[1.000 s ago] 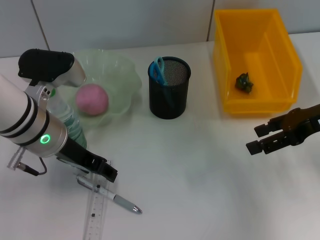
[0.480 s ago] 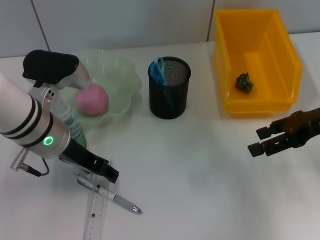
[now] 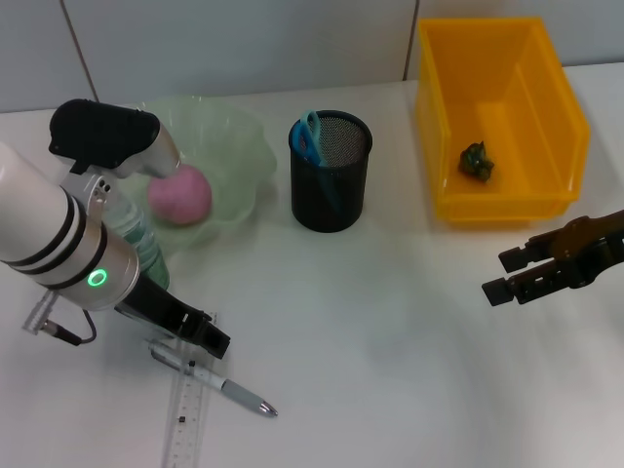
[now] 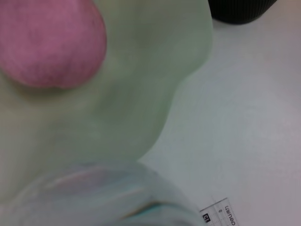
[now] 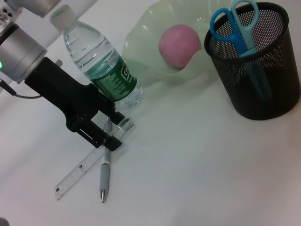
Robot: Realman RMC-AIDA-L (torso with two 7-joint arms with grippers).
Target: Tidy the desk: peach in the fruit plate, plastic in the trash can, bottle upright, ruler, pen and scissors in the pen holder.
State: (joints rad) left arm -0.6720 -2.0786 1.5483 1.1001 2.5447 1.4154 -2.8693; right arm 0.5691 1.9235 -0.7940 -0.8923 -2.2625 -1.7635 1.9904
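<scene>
Left end effector (image 3: 200,334): dark fingers low over the counter (image 3: 390,331), just above the upper end of the ruler and the pen; they are open.
Left arm: white forearm with black bands and a green ring light, slanting down from the left edge, partly covering the bottle.
Ruler (image 3: 187,409): clear plastic strip, flat on the counter, long axis running near to far, its far end under the left end effector.
Pen (image 3: 219,382): silver-grey, flat, lying diagonally across the ruler, tip pointing toward the near right.
Bottle (image 5: 104,71): clear water bottle with green label and white cap, upright, just beside the fruit plate.
Peach (image 3: 179,193): pink, round, inside the pale green fruit plate (image 3: 244,136).
Scissors (image 3: 309,138): blue handles up, standing in the black mesh pen holder (image 3: 331,190).
Plastic (image 3: 476,160): dark green crumpled scrap in the yellow trash can (image 3: 565,117).
Right end effector (image 3: 507,274): hovers near the trash can, fingers parted, holding nothing.
</scene>
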